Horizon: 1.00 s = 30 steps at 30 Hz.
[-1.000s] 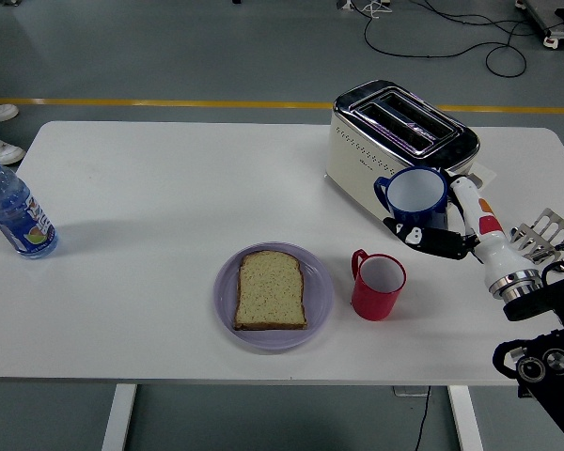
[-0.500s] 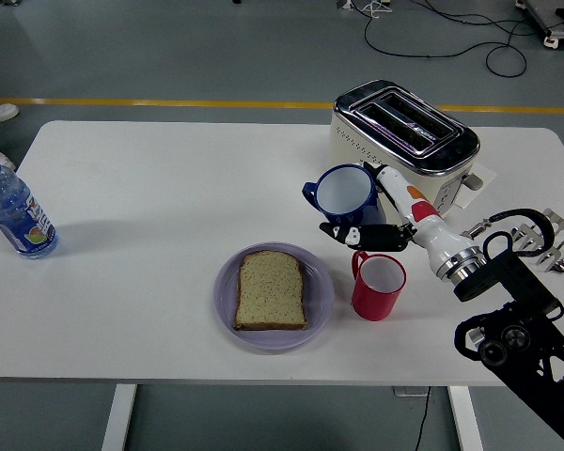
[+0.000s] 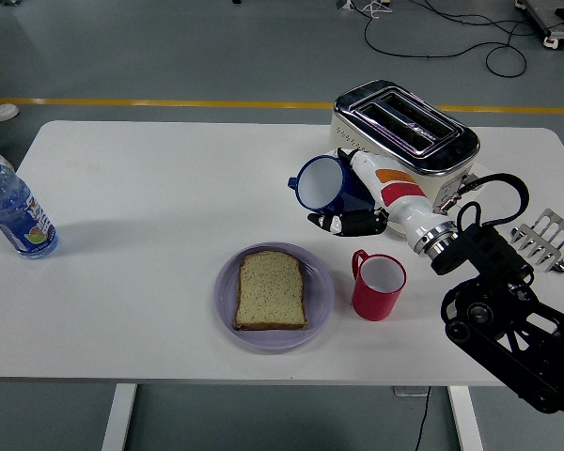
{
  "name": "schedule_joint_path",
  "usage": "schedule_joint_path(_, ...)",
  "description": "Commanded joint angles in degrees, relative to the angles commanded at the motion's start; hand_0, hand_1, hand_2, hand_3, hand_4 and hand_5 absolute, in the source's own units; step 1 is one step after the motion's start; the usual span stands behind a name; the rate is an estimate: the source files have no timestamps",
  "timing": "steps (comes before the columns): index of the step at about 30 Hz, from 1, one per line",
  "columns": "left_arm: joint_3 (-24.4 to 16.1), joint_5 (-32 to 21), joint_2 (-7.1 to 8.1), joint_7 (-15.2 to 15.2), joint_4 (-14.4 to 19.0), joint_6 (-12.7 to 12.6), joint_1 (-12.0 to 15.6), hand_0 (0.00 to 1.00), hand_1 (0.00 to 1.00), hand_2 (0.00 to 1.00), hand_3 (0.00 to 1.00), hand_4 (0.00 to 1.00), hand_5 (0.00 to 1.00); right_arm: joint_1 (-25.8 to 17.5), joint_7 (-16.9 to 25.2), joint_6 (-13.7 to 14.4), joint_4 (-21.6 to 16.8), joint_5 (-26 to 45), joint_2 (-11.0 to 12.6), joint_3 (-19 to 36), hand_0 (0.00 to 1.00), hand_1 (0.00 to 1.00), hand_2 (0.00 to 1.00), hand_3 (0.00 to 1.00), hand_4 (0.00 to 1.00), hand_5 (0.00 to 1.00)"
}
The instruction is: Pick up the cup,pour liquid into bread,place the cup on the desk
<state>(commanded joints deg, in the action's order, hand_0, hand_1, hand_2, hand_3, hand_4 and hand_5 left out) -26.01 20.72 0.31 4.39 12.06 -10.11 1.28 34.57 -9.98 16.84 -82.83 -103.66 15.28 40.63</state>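
Observation:
My right hand (image 3: pixel 350 202) is shut on a blue cup (image 3: pixel 323 183) with a white inside, holding it in the air above and right of the bread. The cup is tilted, its mouth turned to the left. A slice of bread (image 3: pixel 271 290) lies flat on a lilac plate (image 3: pixel 320 310) near the table's front. A red cup (image 3: pixel 378 285) stands upright just right of the plate, below my right forearm. No liquid can be seen leaving the blue cup.
A cream and chrome toaster (image 3: pixel 401 138) stands behind my right hand. A water bottle (image 3: pixel 13 211) stands at the table's left edge. A metal rack (image 3: pixel 545 238) lies at the right edge. A person's shoe (image 3: pixel 0 112) shows at the far left.
My right hand has carried the blue cup leftward from in front of the toaster toward the plate. The cup has gone from upright to tilted to the left.

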Motion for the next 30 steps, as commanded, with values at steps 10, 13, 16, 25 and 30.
schedule_joint_path(10,0.65,-0.73,-0.11,-0.15,-0.08,0.07,0.39,0.648,0.659,0.649,0.536,0.311,0.763,5.94,-2.38,1.45,1.55,-8.34,1.49,-8.22,0.457,0.329,0.483,0.494,0.563,0.002)
schedule_joint_path(13,0.69,-0.77,-0.15,-0.23,-0.09,0.1,0.27,0.648,0.659,0.649,0.536,0.311,0.763,7.58,-3.07,1.32,1.58,-11.19,1.93,-9.74,0.457,0.329,0.483,0.494,0.563,0.002)
schedule_joint_path(16,0.55,-0.81,-0.12,-0.26,-0.07,0.1,0.1,0.648,0.659,0.649,0.536,0.31,0.762,9.07,-3.43,1.63,1.51,-12.8,2.46,-10.91,0.462,0.346,0.488,0.496,0.552,0.002)
schedule_joint_path(25,0.29,-0.93,-0.19,-0.34,-0.08,0.07,-0.14,0.648,0.657,0.649,0.536,0.311,0.763,15.41,-3.37,2.7,3.19,-17.17,3.86,-20.24,0.478,0.349,0.488,0.498,0.544,0.002)
schedule_joint_path(30,0.36,-1.15,-0.27,-0.34,-0.08,0.06,-0.12,0.648,0.657,0.649,0.535,0.311,0.763,18.33,-5.12,5.26,4.65,-22.49,3.75,-25.15,0.486,0.391,0.497,0.506,0.534,0.002)
